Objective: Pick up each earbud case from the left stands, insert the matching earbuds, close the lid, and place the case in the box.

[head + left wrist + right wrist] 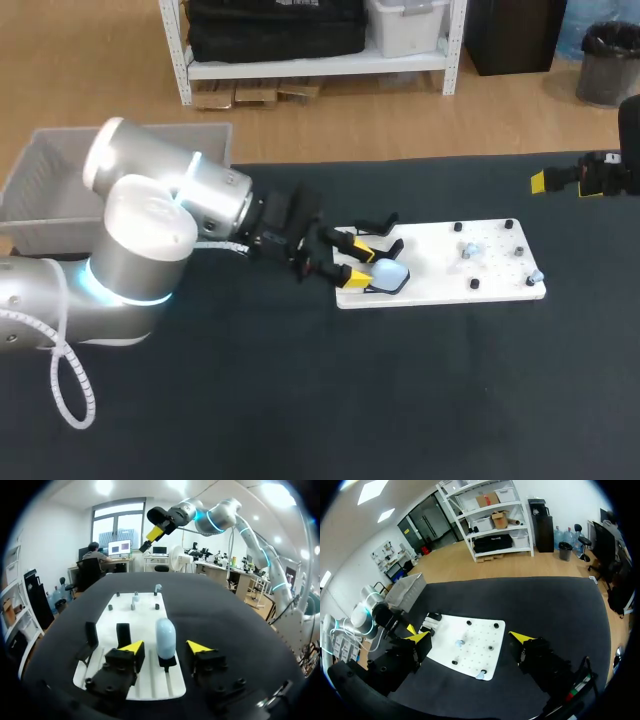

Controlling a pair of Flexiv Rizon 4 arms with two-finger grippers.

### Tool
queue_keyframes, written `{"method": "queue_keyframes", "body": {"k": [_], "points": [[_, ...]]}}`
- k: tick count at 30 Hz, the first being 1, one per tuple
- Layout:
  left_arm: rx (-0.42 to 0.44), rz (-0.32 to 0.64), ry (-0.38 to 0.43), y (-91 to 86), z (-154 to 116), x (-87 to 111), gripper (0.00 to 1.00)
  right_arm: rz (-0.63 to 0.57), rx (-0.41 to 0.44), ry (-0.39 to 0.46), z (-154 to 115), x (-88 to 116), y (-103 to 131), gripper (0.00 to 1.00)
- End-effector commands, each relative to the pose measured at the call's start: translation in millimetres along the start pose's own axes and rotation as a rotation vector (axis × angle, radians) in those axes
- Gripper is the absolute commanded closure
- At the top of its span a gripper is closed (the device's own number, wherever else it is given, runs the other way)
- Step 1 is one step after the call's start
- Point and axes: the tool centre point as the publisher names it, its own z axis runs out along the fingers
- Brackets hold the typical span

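A light-blue earbud case (165,636) stands upright on a black stand at the near end of the white board (145,617). It sits between the fingers of my left gripper (165,647), with a small gap showing on each side, so the gripper is open around it. From above, the case (388,276) lies at the board's left end by the left gripper (356,262). Two small pale earbuds (470,248) (536,275) rest on the board's right part. My right gripper (470,639) hangs wide open high above the board, off at the far right (575,180).
Two bare black stands (123,633) (91,634) sit beside the case on the board. Small black pegs (474,283) dot the board's right half. A grey box (40,170) stands at the table's far left. Dark cloth (400,400) covers the table.
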Motion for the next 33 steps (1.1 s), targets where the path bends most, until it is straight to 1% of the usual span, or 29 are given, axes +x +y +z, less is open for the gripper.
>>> {"method": "queue_keyframes", "body": {"k": [1, 2, 4, 10, 14, 18, 22, 27, 33], "points": [[0.012, -0.001, -0.003, 5.9, 10, 2.0, 0.49, 0.000, 0.000, 0.000, 0, 0, 0, 0.00], [0.013, -0.001, -0.004, 5.8, 12, 2.2, 0.48, 0.000, 0.000, 0.000, 0, 0, 0, 0.00], [0.018, -0.004, -0.001, 5.7, 16, 2.8, 0.50, 0.000, 0.000, 0.000, 0, 0, 0, 0.00], [0.021, -0.014, 0.005, 4.9, 25, 4.4, 0.48, 0.000, 0.000, 0.000, 0, 0, 0, 0.00], [0.011, -0.020, 0.003, 4.9, 29, 5.8, 0.45, 0.000, 0.000, 0.000, 0, 0, 0, 0.00], [0.002, -0.027, 0.000, 5.0, 31, 6.7, 0.48, 0.000, 0.000, 0.000, 0, 0, 0, 0.00], [-0.001, -0.033, -0.001, 4.5, 32, 8.7, 0.49, 0.000, 0.000, 0.000, 0, 0, 0, 0.00], [-0.012, -0.042, -0.013, 3.7, 33, 10.2, 0.49, 0.000, 0.000, 0.000, 0, 0, 0, 0.00], [-0.020, -0.049, -0.021, 4.4, 32, 10.3, 0.51, 0.000, 0.000, 0.000, 0, 0, 0, 0.00]]}}
